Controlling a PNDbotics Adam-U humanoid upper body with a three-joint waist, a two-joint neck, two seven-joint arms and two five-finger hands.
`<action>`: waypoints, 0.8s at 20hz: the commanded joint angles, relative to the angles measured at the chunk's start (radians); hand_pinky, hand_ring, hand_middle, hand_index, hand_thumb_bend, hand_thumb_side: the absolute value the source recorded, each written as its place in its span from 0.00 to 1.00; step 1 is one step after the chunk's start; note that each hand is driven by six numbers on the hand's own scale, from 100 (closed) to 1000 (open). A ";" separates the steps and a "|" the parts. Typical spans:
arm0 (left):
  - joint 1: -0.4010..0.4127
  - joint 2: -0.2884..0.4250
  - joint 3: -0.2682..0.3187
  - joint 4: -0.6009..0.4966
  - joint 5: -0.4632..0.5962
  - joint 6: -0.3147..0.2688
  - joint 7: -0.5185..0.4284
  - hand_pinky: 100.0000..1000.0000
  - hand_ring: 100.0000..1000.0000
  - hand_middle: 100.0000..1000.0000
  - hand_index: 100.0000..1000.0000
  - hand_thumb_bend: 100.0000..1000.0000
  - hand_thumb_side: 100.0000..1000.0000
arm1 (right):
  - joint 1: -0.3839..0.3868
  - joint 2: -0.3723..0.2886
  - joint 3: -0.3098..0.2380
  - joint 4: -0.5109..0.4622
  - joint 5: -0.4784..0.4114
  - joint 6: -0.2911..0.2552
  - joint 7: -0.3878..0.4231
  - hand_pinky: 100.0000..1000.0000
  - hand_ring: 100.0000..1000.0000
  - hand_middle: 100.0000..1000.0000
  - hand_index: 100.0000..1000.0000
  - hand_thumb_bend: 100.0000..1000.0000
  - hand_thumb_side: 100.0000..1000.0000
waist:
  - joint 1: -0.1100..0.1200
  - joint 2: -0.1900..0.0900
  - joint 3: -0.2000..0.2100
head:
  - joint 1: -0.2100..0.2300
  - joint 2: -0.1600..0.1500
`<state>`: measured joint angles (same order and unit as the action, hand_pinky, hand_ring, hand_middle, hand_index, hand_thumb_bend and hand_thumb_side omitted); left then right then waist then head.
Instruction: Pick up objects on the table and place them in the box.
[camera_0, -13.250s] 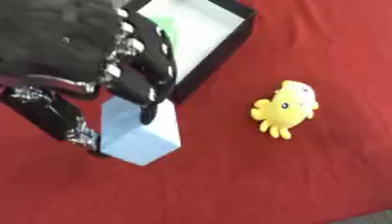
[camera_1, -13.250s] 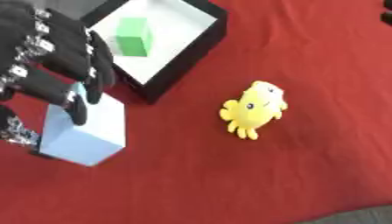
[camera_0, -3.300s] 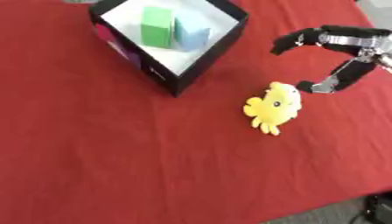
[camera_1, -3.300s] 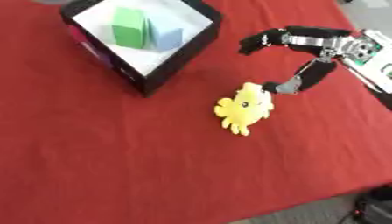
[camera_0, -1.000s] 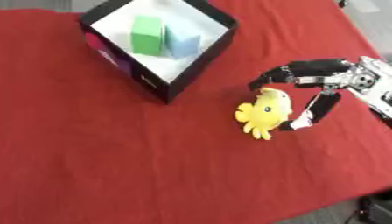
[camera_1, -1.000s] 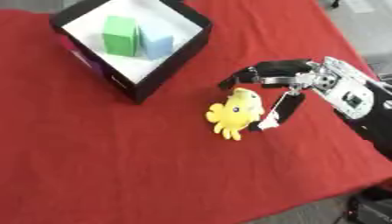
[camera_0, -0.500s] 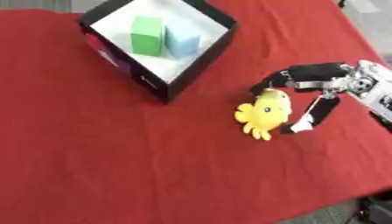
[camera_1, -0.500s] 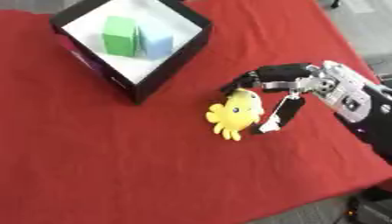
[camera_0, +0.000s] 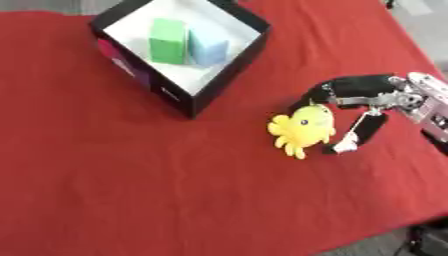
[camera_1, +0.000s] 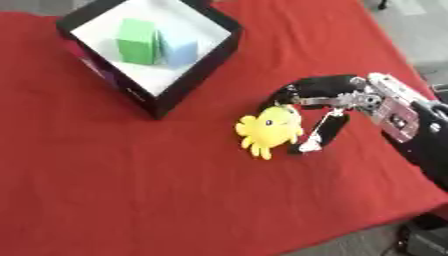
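A yellow octopus toy lies on the red cloth, right of the black box. The box has a white floor and holds a green block and a light blue block. My right hand reaches in from the right and brackets the toy: its fingers curve over the toy's far side and its thumb points down by the near right side. The fingers are spread, not closed on the toy. My left hand shows in neither view.
The red cloth covers the table, with bare stretches left of and in front of the toy. The table's right edge runs just behind my right arm, with grey floor beyond.
My right hand has hardly moved since a second ago. The toy and the box stay put.
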<state>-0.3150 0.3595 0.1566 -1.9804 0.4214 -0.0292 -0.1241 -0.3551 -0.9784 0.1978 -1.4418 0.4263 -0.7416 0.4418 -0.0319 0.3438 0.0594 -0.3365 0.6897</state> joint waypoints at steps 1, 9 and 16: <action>-0.003 0.014 0.000 -0.019 -0.007 -0.004 -0.006 0.78 0.66 0.66 0.74 0.00 0.66 | 0.002 -0.021 -0.001 0.008 -0.003 -0.165 0.137 0.82 0.74 0.63 0.85 0.25 0.21 | 0.009 -0.002 -0.002 | -0.003 -0.018; -0.002 0.015 0.000 -0.018 -0.009 -0.007 -0.009 0.78 0.66 0.66 0.74 0.00 0.66 | 0.002 -0.022 -0.009 0.004 -0.076 -0.165 0.084 0.79 0.70 0.52 0.75 0.18 0.13 | 0.009 -0.004 -0.005 | -0.003 -0.017; 0.001 0.016 0.000 -0.017 -0.011 -0.008 -0.012 0.78 0.67 0.66 0.74 0.00 0.66 | 0.001 -0.034 -0.019 -0.001 -0.118 -0.165 0.037 0.79 0.66 0.47 0.71 0.14 0.12 | 0.009 -0.006 -0.008 | -0.003 -0.014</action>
<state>-0.3085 0.3595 0.1564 -1.9804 0.4174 -0.0352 -0.1316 -0.3460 -0.9730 0.1970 -1.4360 0.3227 -0.8004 0.3830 -0.0319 0.3438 0.0541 -0.3371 0.6826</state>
